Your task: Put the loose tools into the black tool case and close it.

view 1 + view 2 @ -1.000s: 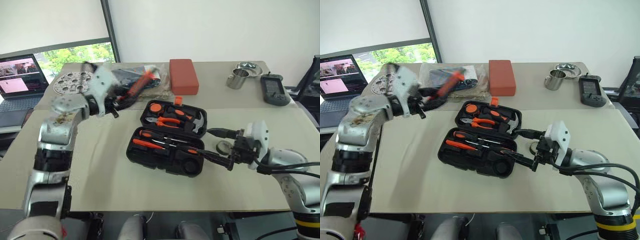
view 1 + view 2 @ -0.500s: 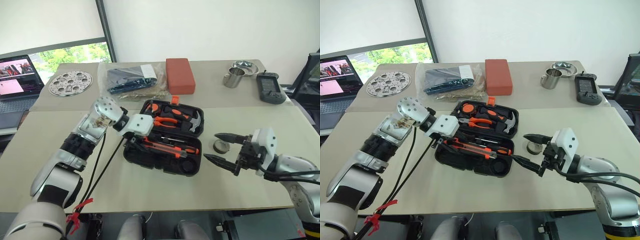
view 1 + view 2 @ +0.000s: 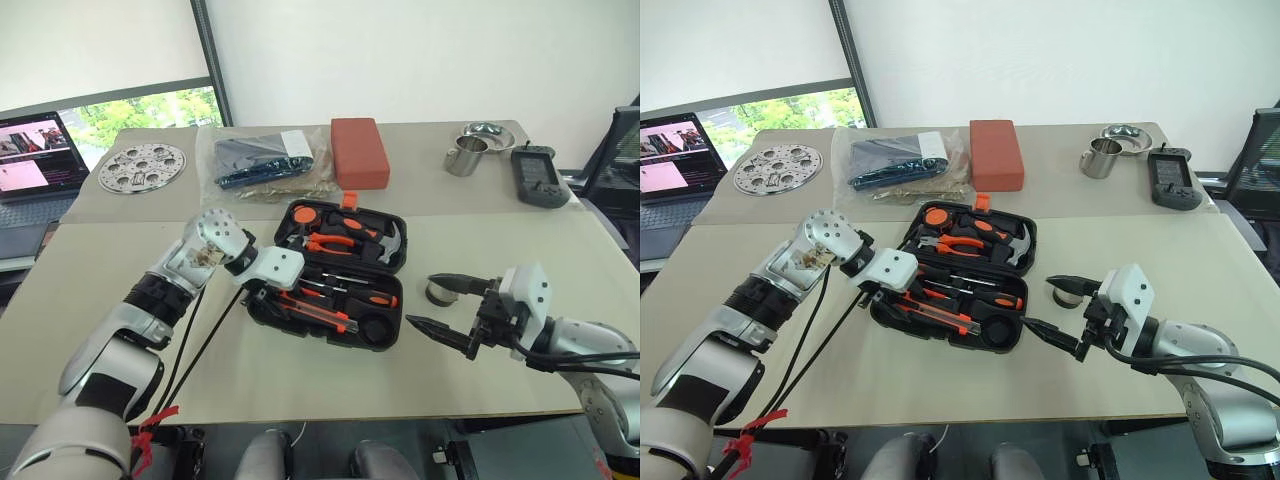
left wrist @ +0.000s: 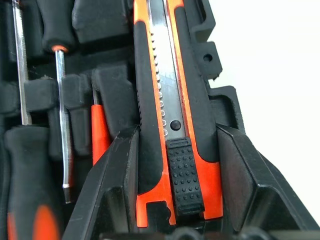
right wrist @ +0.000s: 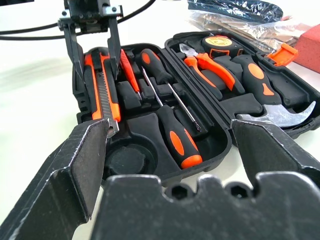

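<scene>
The left gripper (image 5: 93,47) clamped the ribbed orange-black utility knife (image 4: 170,125), lying lengthwise in the moulded black plastic case (image 3: 385,340); the right gripper (image 3: 440,303) gaped wide.

The black tool case (image 3: 335,278) lies open and flat at the middle of the table (image 3: 130,300), its lid half toward 12 o'clock holding orange-handled pliers and a hammer. In the near half, two orange-and-black screwdrivers (image 5: 175,131) and a slim orange screwdriver (image 5: 128,70) sit in their recesses, and the orange-black utility knife (image 4: 167,120) lies along the front edge between the left claw (image 3: 268,297)'s fingers. A small dark tape roll (image 3: 437,292) rests loose on the table at 3 o'clock from the case, just beside it.
</scene>
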`<move>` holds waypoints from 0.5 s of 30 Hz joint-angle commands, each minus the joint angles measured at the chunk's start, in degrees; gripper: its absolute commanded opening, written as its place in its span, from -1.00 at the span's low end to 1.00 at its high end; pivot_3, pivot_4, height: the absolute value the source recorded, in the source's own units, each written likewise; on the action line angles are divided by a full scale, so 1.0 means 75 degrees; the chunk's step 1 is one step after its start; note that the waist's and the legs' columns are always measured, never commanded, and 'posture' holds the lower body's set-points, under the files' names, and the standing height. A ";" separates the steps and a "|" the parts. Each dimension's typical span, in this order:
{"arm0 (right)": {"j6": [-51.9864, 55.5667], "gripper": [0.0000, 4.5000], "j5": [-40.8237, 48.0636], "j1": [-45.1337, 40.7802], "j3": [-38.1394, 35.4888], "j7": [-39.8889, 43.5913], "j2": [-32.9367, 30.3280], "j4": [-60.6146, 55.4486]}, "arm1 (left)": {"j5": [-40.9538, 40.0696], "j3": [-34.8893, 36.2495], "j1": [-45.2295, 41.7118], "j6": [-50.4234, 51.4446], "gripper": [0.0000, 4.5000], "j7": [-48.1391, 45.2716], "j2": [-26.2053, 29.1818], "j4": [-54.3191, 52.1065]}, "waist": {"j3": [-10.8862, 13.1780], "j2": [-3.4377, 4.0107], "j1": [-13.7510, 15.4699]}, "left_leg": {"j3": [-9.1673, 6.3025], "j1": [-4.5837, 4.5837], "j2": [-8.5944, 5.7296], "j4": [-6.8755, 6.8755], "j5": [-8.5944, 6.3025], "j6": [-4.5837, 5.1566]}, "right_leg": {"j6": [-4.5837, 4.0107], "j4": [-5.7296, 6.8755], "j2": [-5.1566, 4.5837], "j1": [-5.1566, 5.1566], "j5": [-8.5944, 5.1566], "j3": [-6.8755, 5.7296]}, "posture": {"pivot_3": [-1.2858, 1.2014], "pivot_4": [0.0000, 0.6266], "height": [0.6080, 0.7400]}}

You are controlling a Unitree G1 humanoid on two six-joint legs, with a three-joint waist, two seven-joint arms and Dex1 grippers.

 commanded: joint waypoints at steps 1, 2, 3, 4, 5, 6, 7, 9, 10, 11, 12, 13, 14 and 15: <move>-0.0188 1.00 -0.0012 -0.0192 -0.0020 -0.0016 -0.0001 -0.0222 | 0.0375 0.0113 0.0064 -0.0012 -0.21 0.0215 0.0139 -0.0149 | -0.0001 0.0002 0.0000 | 0.0000 0.0000 -0.0001 0.0002 0.0000 0.0000 | 0.0000 0.0002 -0.0001 0.0000 0.0000 0.0001 | 0.03 -0.52 1.00; -0.0187 1.00 -0.0012 -0.0218 -0.0003 -0.0013 -0.0001 -0.0213 | 0.0442 0.0137 0.0067 0.0016 -0.21 0.0331 0.0131 -0.0128 | -0.0001 0.0002 0.0001 | 0.0000 0.0001 -0.0001 0.0003 0.0000 0.0000 | 0.0000 0.0003 -0.0001 0.0000 0.0000 0.0001 | 0.03 -0.52 1.00; -0.0184 1.00 -0.0012 -0.0243 0.0011 -0.0006 -0.0004 -0.0205 | 0.0457 0.0172 0.0078 0.0074 -0.21 0.0375 0.0128 -0.0135 | -0.0002 0.0003 0.0002 | 0.0000 0.0000 -0.0001 0.0004 0.0000 0.0000 | 0.0000 0.0003 0.0000 0.0000 0.0000 0.0000 | 0.03 -0.52 1.00; -0.0183 1.00 -0.0012 -0.0261 0.0019 0.0003 -0.0006 -0.0196 | 0.0451 0.0193 0.0088 0.0134 -0.21 0.0366 0.0140 -0.0168 | -0.0002 0.0003 0.0005 | 0.0000 0.0000 -0.0001 0.0005 0.0000 0.0000 | 0.0000 0.0005 -0.0001 0.0000 0.0000 0.0001 | 0.03 -0.52 1.00; -0.0180 1.00 -0.0012 -0.0270 0.0023 0.0007 -0.0006 -0.0191 | 0.0453 0.0217 0.0102 0.0185 -0.21 0.0366 0.0161 -0.0211 | -0.0002 0.0004 0.0006 | -0.0001 0.0001 -0.0001 0.0006 0.0000 0.0000 | 0.0000 0.0007 -0.0001 0.0001 0.0000 0.0001 | 0.03 -0.52 1.00; -0.0181 1.00 -0.0013 -0.0274 0.0025 0.0015 -0.0006 -0.0185 | 0.0468 0.0237 0.0112 0.0236 -0.21 0.0393 0.0171 -0.0244 | -0.0002 0.0004 0.0007 | 0.0000 0.0001 -0.0002 0.0006 0.0000 0.0001 | 0.0000 0.0008 -0.0002 0.0001 0.0000 0.0001 | 0.03 -0.52 1.00; -0.0182 1.00 -0.0016 -0.0275 0.0030 0.0018 -0.0004 -0.0183 | 0.0483 0.0255 0.0124 0.0273 -0.21 0.0427 0.0175 -0.0272 | -0.0003 0.0004 0.0007 | 0.0000 0.0001 -0.0001 0.0006 0.0000 0.0001 | 0.0000 0.0008 -0.0002 0.0001 0.0000 0.0001 | 0.03 -0.52 1.00; -0.0189 1.00 -0.0026 -0.0283 0.0050 0.0017 0.0004 -0.0178 | 0.0505 0.0267 0.0161 0.0321 -0.21 0.0416 0.0205 -0.0343 | -0.0003 0.0004 0.0008 | 0.0000 0.0001 -0.0001 0.0007 0.0000 0.0001 | 0.0000 0.0011 -0.0003 0.0001 0.0000 0.0001 | 0.03 -0.52 1.00; -0.0186 1.00 -0.0031 -0.0306 0.0074 0.0007 0.0015 -0.0177 | 0.0492 0.0259 0.0209 0.0336 -0.21 0.0351 0.0234 -0.0414 | -0.0003 0.0004 0.0009 | -0.0001 0.0001 -0.0001 0.0008 0.0000 0.0001 | 0.0000 0.0012 -0.0003 0.0001 0.0000 0.0001 | 0.03 -0.52 1.00; -0.0188 1.00 -0.0036 -0.0329 0.0093 0.0004 0.0022 -0.0170 | 0.0479 0.0253 0.0243 0.0368 -0.21 0.0307 0.0245 -0.0474 | -0.0003 0.0005 0.0008 | -0.0001 0.0000 -0.0001 0.0009 0.0000 0.0001 | 0.0000 0.0012 -0.0003 0.0001 0.0000 0.0000 | 0.03 -0.52 1.00; -0.0190 1.00 -0.0040 -0.0350 0.0111 0.0002 0.0025 -0.0163 | 0.0468 0.0251 0.0270 0.0389 -0.21 0.0286 0.0243 -0.0524 | -0.0003 0.0006 0.0008 | -0.0001 0.0001 -0.0001 0.0009 0.0000 0.0001 | 0.0000 0.0013 -0.0003 0.0001 0.0000 0.0001 | 0.03 -0.52 1.00; -0.0195 1.00 -0.0041 -0.0362 0.0118 0.0007 0.0024 -0.0154 | 0.0465 0.0256 0.0283 0.0440 -0.21 0.0289 0.0225 -0.0560 | -0.0003 0.0006 0.0000 | -0.0001 0.0003 -0.0001 0.0009 0.0000 0.0001 | 0.0000 0.0015 -0.0003 0.0001 0.0000 0.0001 | 0.03 -0.52 1.00; -0.0196 1.00 -0.0037 -0.0370 0.0120 0.0008 0.0022 -0.0148 | 0.0477 0.0262 0.0287 0.0468 -0.21 0.0299 0.0205 -0.0575 | -0.0004 0.0006 -0.0002 | 0.0000 0.0005 0.0000 0.0009 0.0000 0.0001 | 0.0000 0.0018 -0.0001 0.0000 0.0000 0.0001 | 0.03 -0.52 1.00; -0.0202 1.00 -0.0037 -0.0372 0.0122 0.0012 0.0019 -0.0146 | 0.0497 0.0267 0.0290 0.0483 -0.21 0.0304 0.0193 -0.0571 | -0.0004 0.0007 -0.0001 | -0.0001 0.0005 0.0000 0.0008 0.0000 0.0001 | 0.0000 0.0019 -0.0001 0.0000 0.0000 0.0001 | 0.03 -0.52 1.00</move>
